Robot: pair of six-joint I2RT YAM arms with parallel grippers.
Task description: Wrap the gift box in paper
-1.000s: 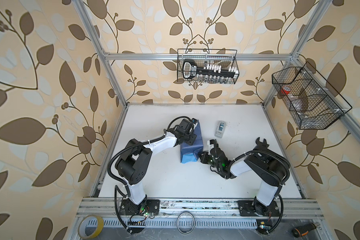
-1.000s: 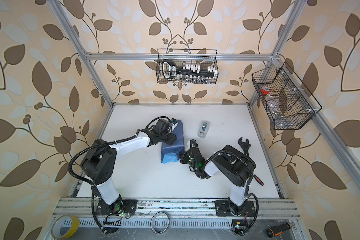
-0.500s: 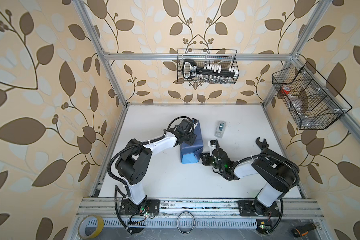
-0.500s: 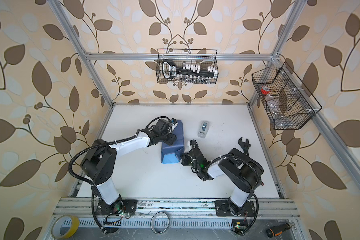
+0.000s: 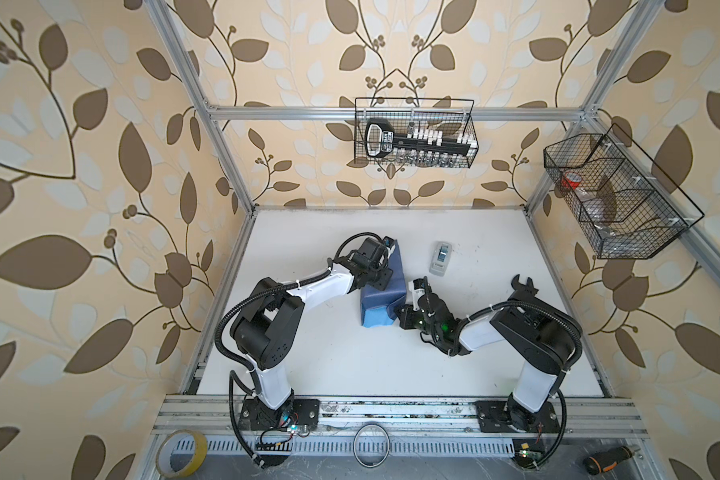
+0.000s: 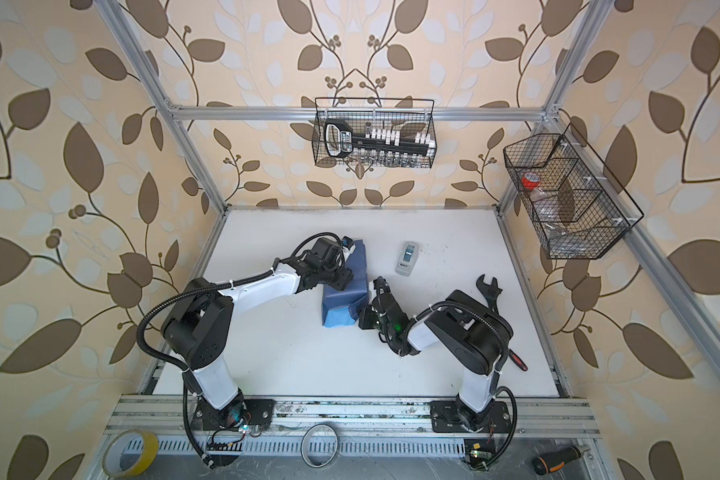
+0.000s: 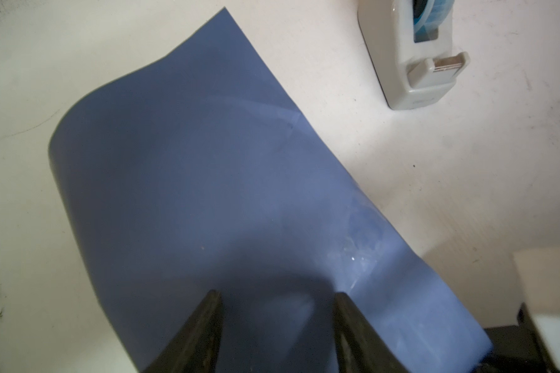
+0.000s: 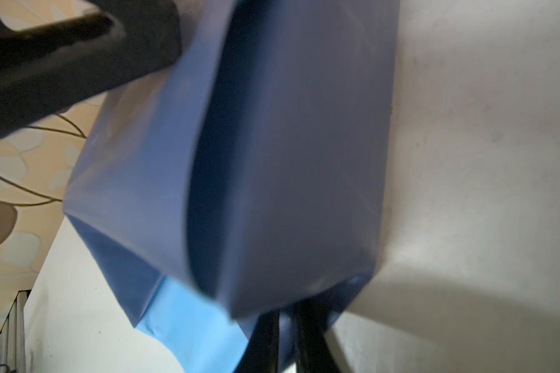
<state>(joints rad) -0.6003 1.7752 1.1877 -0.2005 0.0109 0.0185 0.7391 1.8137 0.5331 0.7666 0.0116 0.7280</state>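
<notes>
The paper [image 5: 384, 293] lies folded into a bundle at the middle of the table [image 5: 350, 365], dark side out; the gift box cannot be seen. The left arm reaches forward with its elbow bent, and the left gripper [image 7: 277, 298] points down onto the top fold, jaws apart, clasping nothing. The right arm lies low, elbow folded, and the right gripper [image 8: 283, 323] pinches the paper's near right edge. The tape dispenser [image 5: 440, 258] stands near, farther back.

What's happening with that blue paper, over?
Left tool open atop paper. Right tool pinching paper's edge. Box hidden. Dispenser nearby, not touching.
</notes>
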